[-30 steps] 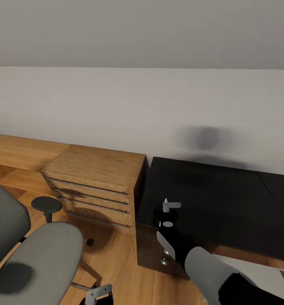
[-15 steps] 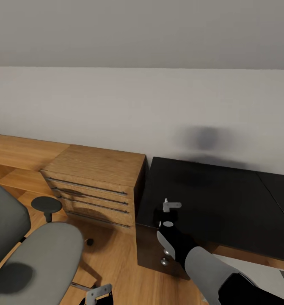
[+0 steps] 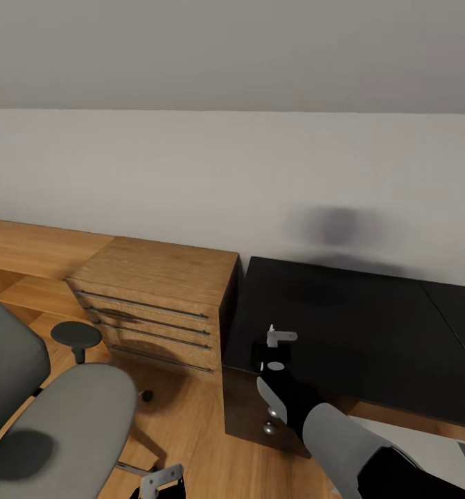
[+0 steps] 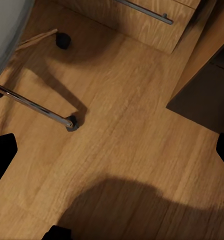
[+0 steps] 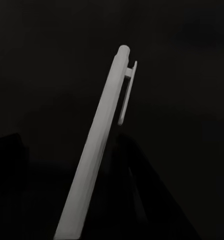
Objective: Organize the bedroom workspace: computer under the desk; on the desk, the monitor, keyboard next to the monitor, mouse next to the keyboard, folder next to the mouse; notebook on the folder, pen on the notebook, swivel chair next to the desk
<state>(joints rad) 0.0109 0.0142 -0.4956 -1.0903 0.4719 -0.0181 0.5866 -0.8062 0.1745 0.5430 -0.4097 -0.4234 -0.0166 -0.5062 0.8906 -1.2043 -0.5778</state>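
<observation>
Head view. Desk [image 3: 371, 326]: black top, bare, its near left corner directly under the right gripper [image 3: 279, 338]. Jaw state of that gripper not readable here; the light grey fingers sit over the corner edge, the dark wrist and grey forearm trailing back from them. Oak dresser [image 3: 156, 305]: four drawers, all shut, contents not visible; its side stands just beside the desk's left end. Swivel chair [image 3: 52, 423]: grey seat with nothing on it, one black armrest pad between seat and dresser. Wood floor [image 3: 190, 430]: an open strip between chair and desk. Left gripper [image 3: 159, 479]: only its grey tip shows at the frame's lower edge, above the floor; jaw state cannot be told from this view.

Left wrist view. Black fingertips [image 4: 1, 155] stand wide apart at the frame's two sides, nothing between them. Bare floor beyond the jaws, with a chrome chair leg and caster [image 4: 70, 123] off to one side. Dresser's lowest drawer further ahead, shut. The dark desk side lies toward the other finger.

Right wrist view. Pen [image 5: 99, 145]: slim, white, clip outward, clamped between the dark jaws and projecting forward past them. Black desk surface lies beyond the pen tip.
</observation>
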